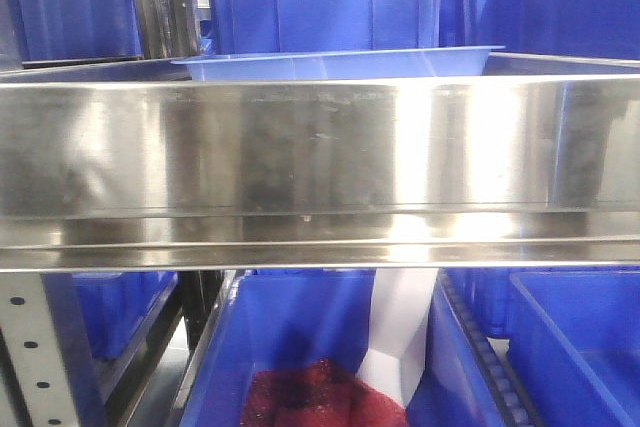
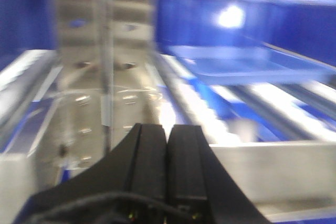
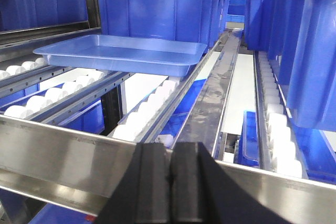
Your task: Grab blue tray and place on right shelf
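Note:
The blue tray lies flat on the white rollers of the stainless right shelf, a light periwinkle pan with a flared rim. Its front rim shows over the shelf's broad front edge as the blue tray. The blurred left wrist view shows the blue tray ahead to the right. My right gripper is shut on nothing, just short of the shelf's front edge, well in front of the tray. My left gripper is shut and empty too, near the front rail.
Deep dark blue bins stand right behind the tray, and more bins fill the right lane. Perforated grey uprights frame the rack. Below, a lower bin holds something red.

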